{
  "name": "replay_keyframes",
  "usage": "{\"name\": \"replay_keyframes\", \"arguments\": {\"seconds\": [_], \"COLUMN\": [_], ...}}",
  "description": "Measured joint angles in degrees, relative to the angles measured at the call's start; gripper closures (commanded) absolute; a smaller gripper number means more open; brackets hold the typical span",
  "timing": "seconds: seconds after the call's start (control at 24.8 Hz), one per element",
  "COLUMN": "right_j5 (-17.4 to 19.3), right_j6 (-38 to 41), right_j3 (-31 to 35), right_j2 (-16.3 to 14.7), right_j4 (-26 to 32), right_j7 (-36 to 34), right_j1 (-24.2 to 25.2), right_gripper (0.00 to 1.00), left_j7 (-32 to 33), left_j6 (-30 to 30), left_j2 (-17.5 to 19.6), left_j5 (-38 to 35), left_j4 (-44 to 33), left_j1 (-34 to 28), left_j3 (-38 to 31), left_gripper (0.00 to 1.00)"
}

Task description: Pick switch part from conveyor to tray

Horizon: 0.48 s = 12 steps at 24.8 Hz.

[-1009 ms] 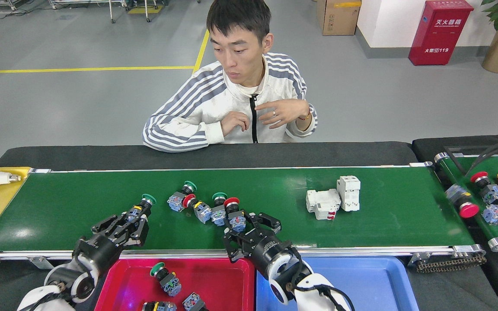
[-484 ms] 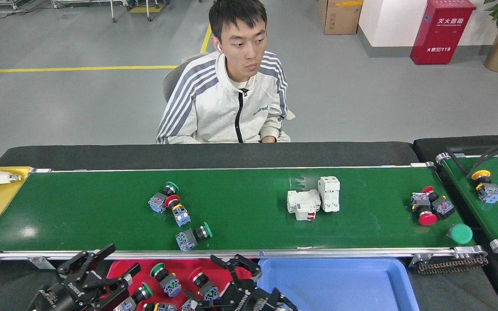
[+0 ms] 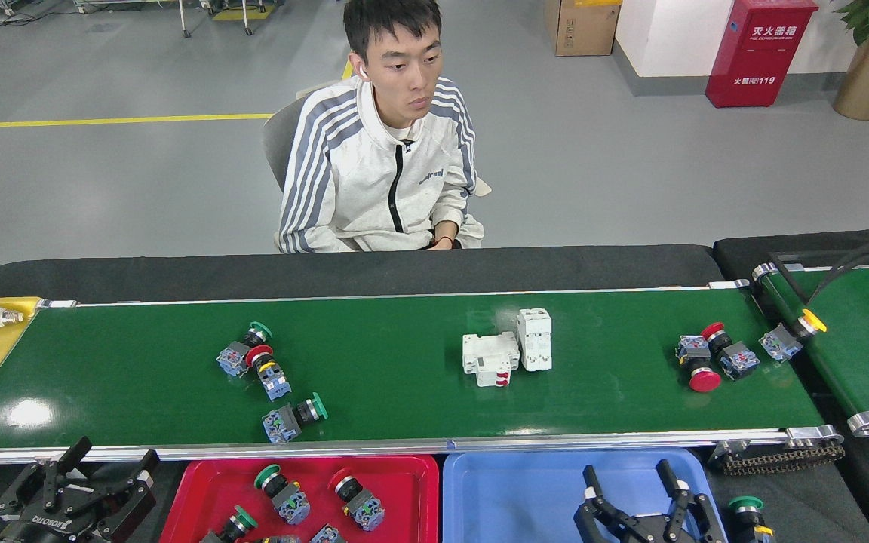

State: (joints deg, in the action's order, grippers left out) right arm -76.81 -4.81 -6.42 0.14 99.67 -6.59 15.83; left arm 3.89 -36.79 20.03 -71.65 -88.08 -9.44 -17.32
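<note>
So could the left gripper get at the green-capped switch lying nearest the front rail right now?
Probably yes. The left gripper is open and empty just below the rail, and the green-capped switch lies alone on the conveyor with bare belt between them.

Glossy green conveyor (image 3: 404, 400), seemingly rubbery

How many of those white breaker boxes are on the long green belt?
2, touching each other near the middle of the conveyor: one circuit breaker on the left, the other circuit breaker right beside it. None appear hidden.
</note>
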Motion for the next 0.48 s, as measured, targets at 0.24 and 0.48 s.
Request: {"name": "replay_keyframes", "arguments": {"seconds": [0.24, 0.48], "right_j5": [-2.8, -2.5], "right_j6": [-3.6, -4.3], "right_j3": [-7.7, -14.9], "right_j2": [0.8, 4.8], "right_j4": [-8.1, -24.8], "right_j7": [7.9, 12.6], "right_j1": [-15.6, -31.5], "right_gripper": [0.01, 0.01], "left_j7": [-0.3, -0.1], "left_j6": [-7.4, -7.9], "left_j2": [0.0, -0.3], "left_j5": [-3.0, -7.2], "left_j4": [0.3, 6.7], "left_j1": [4.6, 10.0], "left_j3": [4.0, 7.7], "left_gripper": [0.0, 0.0]}}
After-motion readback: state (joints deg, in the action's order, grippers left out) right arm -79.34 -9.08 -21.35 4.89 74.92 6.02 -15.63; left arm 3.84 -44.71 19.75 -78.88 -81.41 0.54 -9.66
